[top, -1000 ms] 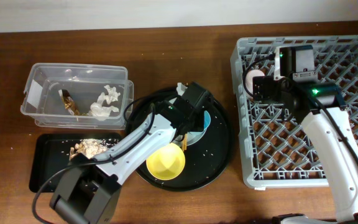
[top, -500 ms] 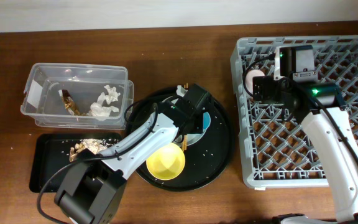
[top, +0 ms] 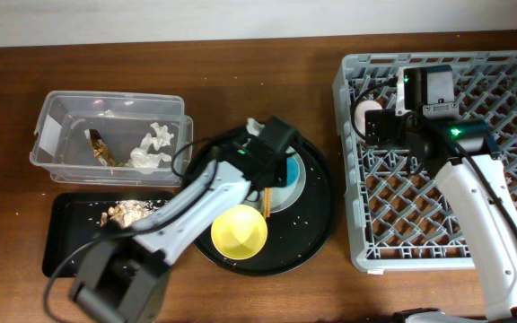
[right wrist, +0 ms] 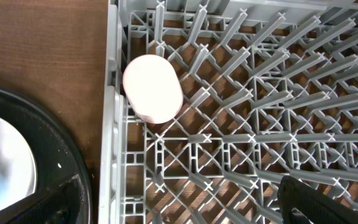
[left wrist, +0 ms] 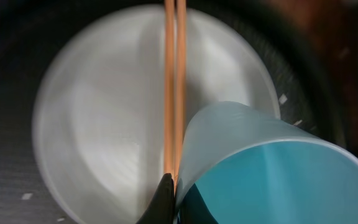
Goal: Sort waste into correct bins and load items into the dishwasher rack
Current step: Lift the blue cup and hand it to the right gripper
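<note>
My left gripper [top: 270, 160] is over the round black tray and is shut on the rim of the blue cup, and the wooden chopsticks [left wrist: 174, 87] lie across the pale grey plate [left wrist: 98, 124]. The blue cup [left wrist: 272, 174] lies on its side with its rim held in the jaws [left wrist: 173, 202]. The yellow bowl [top: 239, 231] sits at the tray's front. My right gripper [right wrist: 179, 186] is open and empty above the dishwasher rack [top: 447, 242]. The pink cup [right wrist: 153, 88] lies in the rack's far left corner. The clear tub [top: 56, 144] holds white tissue [top: 151, 148] and a brown wrapper [top: 100, 148]. The shallow black tray [top: 70, 242] holds food scraps [top: 128, 213].
The large round black tray [top: 317, 233] lies between the bins and the rack. A small white scrap [top: 255, 124] shows at its far rim behind my left wrist. Bare brown table runs along the far side.
My left arm has shifted its posture and the wrist has edged slightly left and away, still over the plate with the chopsticks. The right arm has not moved.
</note>
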Controlling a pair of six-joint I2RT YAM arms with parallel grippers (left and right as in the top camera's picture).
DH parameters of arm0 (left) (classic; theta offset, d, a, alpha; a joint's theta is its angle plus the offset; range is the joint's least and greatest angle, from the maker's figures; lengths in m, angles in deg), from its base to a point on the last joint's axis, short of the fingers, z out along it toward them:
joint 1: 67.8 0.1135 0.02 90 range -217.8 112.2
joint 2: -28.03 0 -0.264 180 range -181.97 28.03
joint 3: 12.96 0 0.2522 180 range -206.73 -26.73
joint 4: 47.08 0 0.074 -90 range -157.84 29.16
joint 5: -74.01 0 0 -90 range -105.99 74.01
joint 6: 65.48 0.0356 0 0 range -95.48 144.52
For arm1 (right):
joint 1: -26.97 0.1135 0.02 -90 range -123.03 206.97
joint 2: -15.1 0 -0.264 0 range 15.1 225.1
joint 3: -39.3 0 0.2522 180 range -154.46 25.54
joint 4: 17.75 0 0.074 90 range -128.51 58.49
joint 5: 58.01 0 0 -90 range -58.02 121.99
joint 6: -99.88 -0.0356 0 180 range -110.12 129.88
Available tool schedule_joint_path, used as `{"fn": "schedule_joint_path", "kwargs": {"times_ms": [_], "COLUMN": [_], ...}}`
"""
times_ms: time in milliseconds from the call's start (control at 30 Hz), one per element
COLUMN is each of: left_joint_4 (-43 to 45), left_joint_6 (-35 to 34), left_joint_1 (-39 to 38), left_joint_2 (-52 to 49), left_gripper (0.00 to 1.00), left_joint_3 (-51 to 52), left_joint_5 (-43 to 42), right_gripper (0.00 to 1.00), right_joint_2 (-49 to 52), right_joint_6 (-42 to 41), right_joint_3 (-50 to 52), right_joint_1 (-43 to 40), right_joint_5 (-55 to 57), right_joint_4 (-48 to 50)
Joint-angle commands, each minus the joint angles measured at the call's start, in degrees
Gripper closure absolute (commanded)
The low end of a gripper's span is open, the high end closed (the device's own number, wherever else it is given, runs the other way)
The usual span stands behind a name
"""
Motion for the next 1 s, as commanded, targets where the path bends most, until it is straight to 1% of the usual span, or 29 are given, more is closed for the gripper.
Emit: {"fn": "schedule_joint_path", "kwargs": {"times_ms": [0, 33, 100, 133, 167, 233, 267, 300, 367, 400, 467, 500, 600, 700, 767, 800, 867, 967], "left_joint_4": [-0.22, -0.74, -1.33, -1.53, -1.53, -1.51, -1.49, -1.51, -1.86, -2.34, -2.64, -2.60, -2.56, -2.54, -2.56, -2.58, -2.58, -2.58], "left_joint_6": [0.07, 0.20, 2.60, 4.37, 7.34, 9.97, 13.03, 15.19, 22.53, 24.57, 25.90, 25.90, 25.88, 25.88, 25.88, 25.88, 25.88, 25.86], "left_joint_1": [3.39, 5.11, 8.52, 11.50, 16.28, 20.22, 23.08, 24.85, 30.75, 33.31, 36.54, 37.99, 40.09, 40.74, 40.74, 40.74, 40.76, 40.74], "left_joint_2": [10.54, 13.38, 16.96, 19.23, 21.81, 23.04, 23.39, 23.41, 23.10, 22.97, 22.95, 22.95, 22.95, 22.95, 22.95, 22.95, 22.95, 22.95], "left_gripper": [0.99, 0.99, 0.99, 1.00, 1.00, 0.99, 1.00, 1.00, 0.99, 1.00, 1.00, 1.00, 1.00, 1.00, 1.00, 1.00, 1.00, 1.00], "left_joint_3": [-1.81, -1.81, -1.81, -1.81, -1.81, -1.81, -1.81, -1.81, -1.81, -1.81, -1.81, -1.81, -1.81, -1.79, -1.79, -1.81, -1.81, -1.81], "left_joint_5": [-0.83, -3.37, -9.27, -15.58, -28.70, -39.56, -47.67, -52.54, -69.42, -76.13, -83.01, -84.26, -83.97, -83.97, -83.84, -83.84, -83.89, -84.32], "right_gripper": [0.02, 0.02, 0.02, 0.01, 0.02, 0.02, 0.01, 0.02, 0.02, 0.02, 0.02, 0.02, 0.02, 0.02, 0.02, 0.02, 0.02, 0.01], "right_joint_2": [0.42, 0.42, 0.42, 0.42, 0.42, 0.42, 0.42, 0.42, 0.42, 0.42, 0.42, 0.42, 0.42, 0.42, 0.35, 0.35, -0.02, -2.67], "right_joint_6": [-0.07, -0.07, -0.07, -0.07, -0.07, -0.07, -0.04, -0.07, -0.07, -0.07, -0.07, -0.07, -0.28, -0.26, -0.22, 0.87, 5.68, 9.27], "right_joint_3": [-0.94, -0.94, -0.94, -0.94, -0.94, -0.94, -0.94, -0.94, -0.94, -0.94, -0.94, -0.94, -0.94, -0.94, -0.94, -0.94, -1.07, -2.54], "right_joint_1": [-0.22, -0.22, -0.22, -0.22, -0.22, -0.22, -0.22, -0.22, -0.22, -0.22, -0.22, -0.22, -0.20, -0.22, -0.22, -0.22, -0.24, -1.07], "right_joint_5": [0.72, 0.72, 0.72, 0.72, 0.72, 0.72, 0.72, 0.72, 0.72, 0.72, 0.72, 0.72, -0.72, -7.91, -14.97, -21.18, -29.09, -39.50], "right_joint_4": [0.17, 0.17, 0.17, 0.17, 0.17, 0.17, 0.15, 0.15, 0.17, 0.17, 0.17, 0.17, 0.20, -2.73, -3.93, -4.59, -5.09, -6.36]}}
